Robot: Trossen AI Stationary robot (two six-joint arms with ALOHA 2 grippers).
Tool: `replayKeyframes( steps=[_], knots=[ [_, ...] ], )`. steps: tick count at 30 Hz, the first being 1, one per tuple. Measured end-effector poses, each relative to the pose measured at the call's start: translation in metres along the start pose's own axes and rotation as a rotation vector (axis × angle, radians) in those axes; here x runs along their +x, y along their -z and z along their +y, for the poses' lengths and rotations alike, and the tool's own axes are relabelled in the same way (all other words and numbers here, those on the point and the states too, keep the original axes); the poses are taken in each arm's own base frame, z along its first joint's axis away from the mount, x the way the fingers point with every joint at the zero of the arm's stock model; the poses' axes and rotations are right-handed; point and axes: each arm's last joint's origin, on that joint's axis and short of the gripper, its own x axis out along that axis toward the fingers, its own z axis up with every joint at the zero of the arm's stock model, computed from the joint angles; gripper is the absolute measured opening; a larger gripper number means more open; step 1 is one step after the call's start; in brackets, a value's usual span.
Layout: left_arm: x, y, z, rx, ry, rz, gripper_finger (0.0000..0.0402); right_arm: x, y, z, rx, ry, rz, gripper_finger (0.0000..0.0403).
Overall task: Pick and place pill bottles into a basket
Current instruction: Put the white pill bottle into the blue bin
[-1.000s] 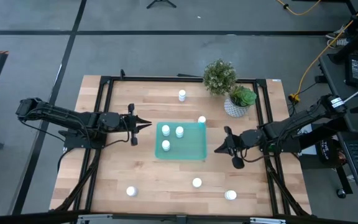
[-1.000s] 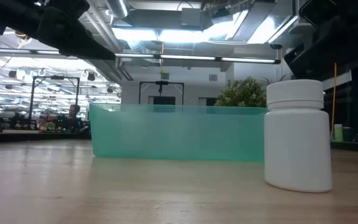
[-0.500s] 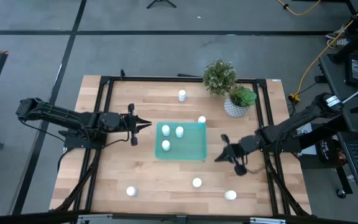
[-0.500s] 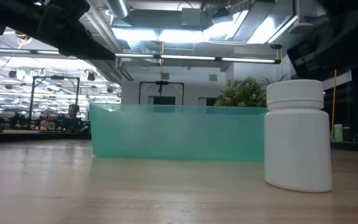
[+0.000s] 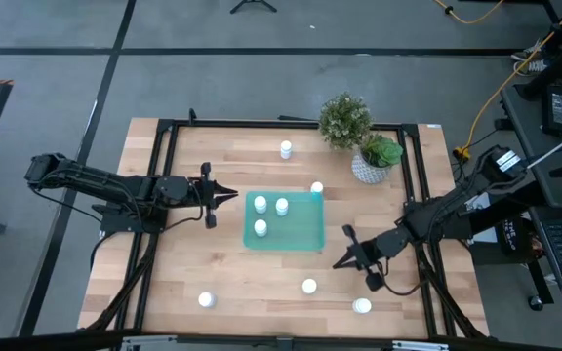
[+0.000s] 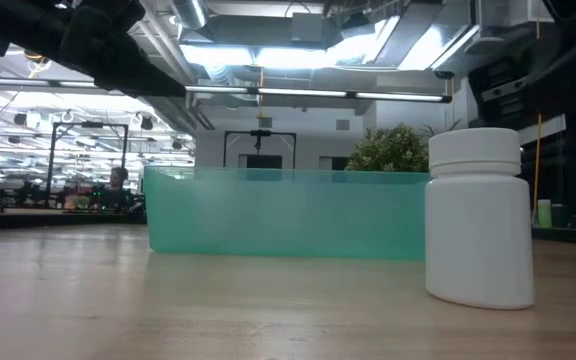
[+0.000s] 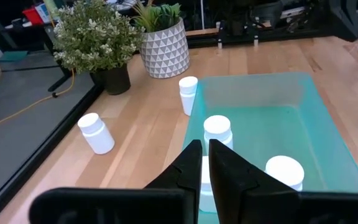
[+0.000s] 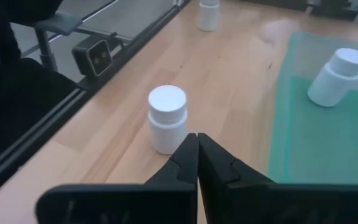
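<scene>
Right gripper (image 5: 341,261), jaws shut and empty, faced a bottle (image 8: 167,118) near the basket (image 5: 312,239); unopened, it risked toppling it. Left gripper (image 5: 232,195) waited shut.

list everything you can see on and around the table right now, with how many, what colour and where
pill bottles in the basket: three, white, upright at the basket's left end
pill bottles on the table: five, white; one touching or just beside the basket's far right corner, one at the far edge, three along the near edge
basket: one, teal, middle of the table
table: one, light wood with a black frame
plants: two, green, far right part of the table; one in a white patterned pot, one in a dark pot
left gripper: one, black, shut, empty, just left of the basket
right gripper: one, black, shut, empty, right of the basket's near corner, pointing at a near-edge bottle
</scene>
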Motion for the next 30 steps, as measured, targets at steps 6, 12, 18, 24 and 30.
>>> replayKeyframes(
  steps=[6, 12, 18, 24, 30],
  knots=[
    [0.0000, 0.0000, 0.0000, 0.001, 0.000, 0.000, 0.0029, 0.0000, -0.0001, 0.0000, 0.000, -0.001, -0.001, 0.0016],
    [0.0000, 0.0000, 0.0000, 0.001, 0.000, 0.000, 0.0024, 0.0000, -0.0009, 0.0001, 0.002, -0.002, -0.009, 0.0037],
    [0.0000, 0.0000, 0.0000, 0.001, 0.000, 0.000, 0.0023, 0.0000, -0.0013, 0.0002, 0.010, -0.003, -0.013, 0.0097],
    [0.0000, 0.0000, 0.0000, 0.001, 0.000, 0.000, 0.0027, 0.0000, -0.0031, 0.0003, 0.011, -0.004, -0.031, 0.0171],
    [0.0000, 0.0000, 0.0000, 0.001, 0.000, 0.000, 0.0028, -0.0001, -0.0044, 0.0004, 0.031, -0.007, -0.044, 0.0228]
  ],
)
